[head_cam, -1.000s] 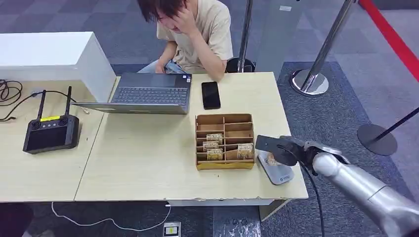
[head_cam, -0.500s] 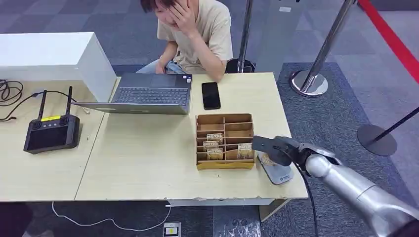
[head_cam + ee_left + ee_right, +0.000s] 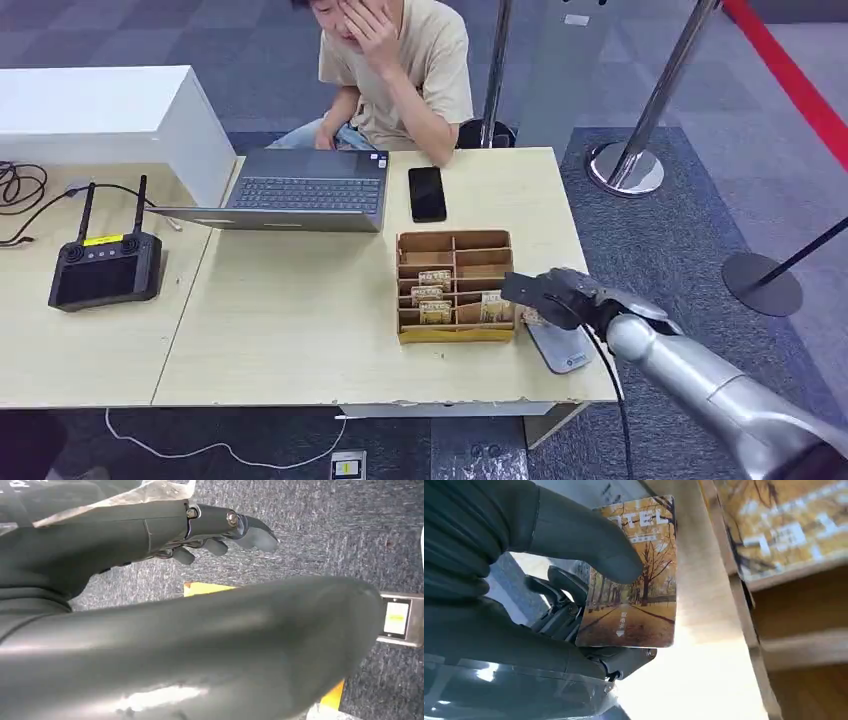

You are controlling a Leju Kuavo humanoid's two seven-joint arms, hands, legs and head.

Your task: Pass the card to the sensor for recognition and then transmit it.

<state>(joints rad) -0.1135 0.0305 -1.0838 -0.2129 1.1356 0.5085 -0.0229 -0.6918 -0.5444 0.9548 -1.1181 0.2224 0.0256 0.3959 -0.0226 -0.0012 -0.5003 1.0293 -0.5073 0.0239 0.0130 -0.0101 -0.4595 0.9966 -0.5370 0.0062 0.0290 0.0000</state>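
Card [image 3: 634, 580] partly hidden under right hand [image 3: 524, 555] thumb, first letter of print covered. Sensor [image 3: 560, 345] half hidden behind hand in head view. Box [image 3: 784, 580] blurred, cropped by edge.

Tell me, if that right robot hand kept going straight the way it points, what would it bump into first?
Most likely the cardboard organizer box. The right robot hand, holding the card above the grey sensor pad, points at the box's near side wall. Its height above the table is hard to judge.
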